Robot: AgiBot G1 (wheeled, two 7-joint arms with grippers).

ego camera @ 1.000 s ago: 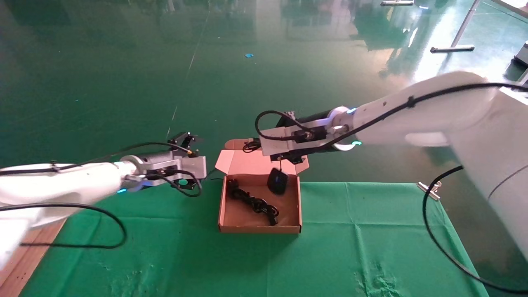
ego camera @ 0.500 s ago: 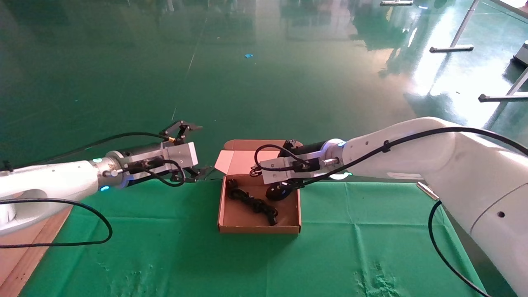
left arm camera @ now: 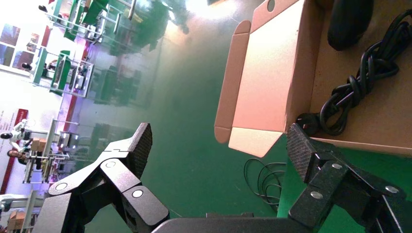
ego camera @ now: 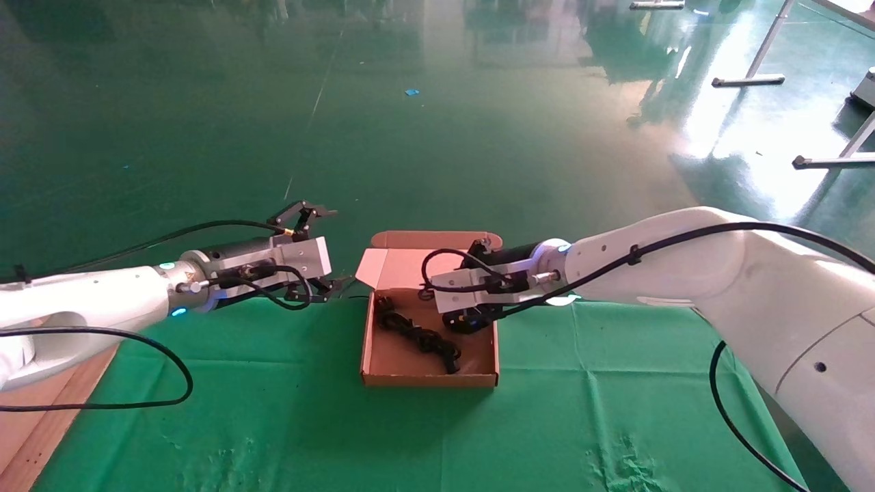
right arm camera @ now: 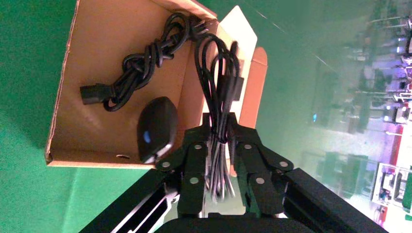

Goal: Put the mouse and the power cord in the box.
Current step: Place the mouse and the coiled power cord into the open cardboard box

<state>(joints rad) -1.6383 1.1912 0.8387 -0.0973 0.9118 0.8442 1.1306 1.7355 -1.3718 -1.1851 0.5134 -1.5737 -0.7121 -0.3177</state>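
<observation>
the right gripper [right arm camera: 219,127], clamped on the mouse [right arm camera: 156,127] wire, lowers it into the box [ego camera: 372,342] beside the power cord [ego camera: 417,335], while the left gripper [left arm camera: 218,155] waits alongside, fingers apart.

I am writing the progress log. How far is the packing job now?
Done: the power cord lies in the box. In hand: the right gripper is shut on the mouse wire bundle, and the mouse is low inside the box. Left: release the wire. The left gripper waits open beside the box.

A green cloth [ego camera: 581,410] covers the table; a metal clip [ego camera: 701,311] grips its right edge.
</observation>
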